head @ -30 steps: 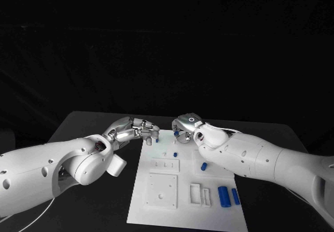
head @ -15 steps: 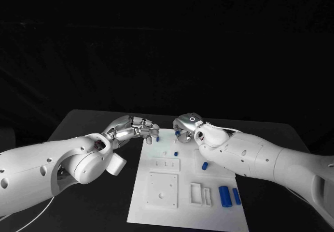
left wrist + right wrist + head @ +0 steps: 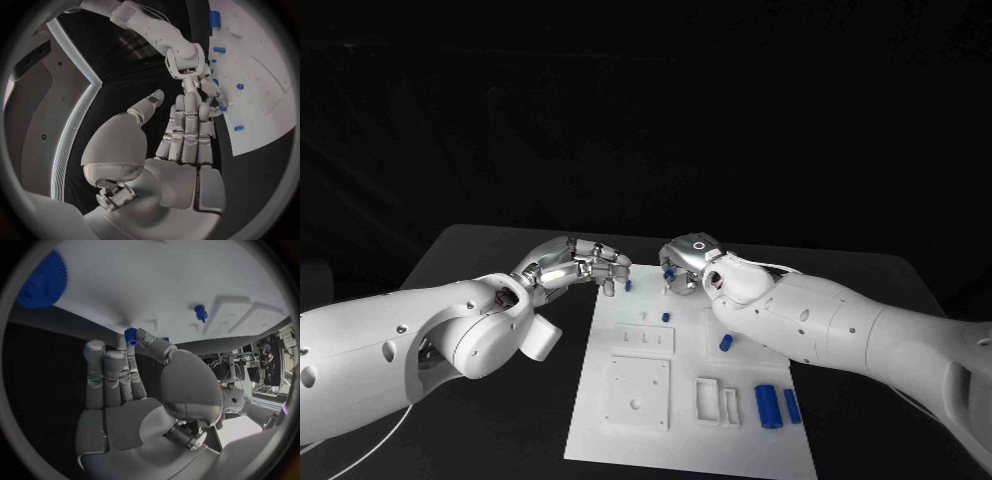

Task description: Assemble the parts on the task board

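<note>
Here, on the left, we saw the left hand over the far left corner of the task board, its fingers lying straight and pressed together side by side, the thumb a little apart. It did not touch the small blue part that only looked close to its fingertips.

Next, in the middle, the white task board lay on the black table. On it we saw a small blue peg standing near the far end, another blue part beside the right arm, and two blue cylinders lying side by side near the right edge.

Then, on the right, the right hand hung at the far edge of the board. It pinched a small blue gear between the thumb and a fingertip, while the other fingers stayed straight and close together. A larger blue gear lay on the board well apart from it.
</note>
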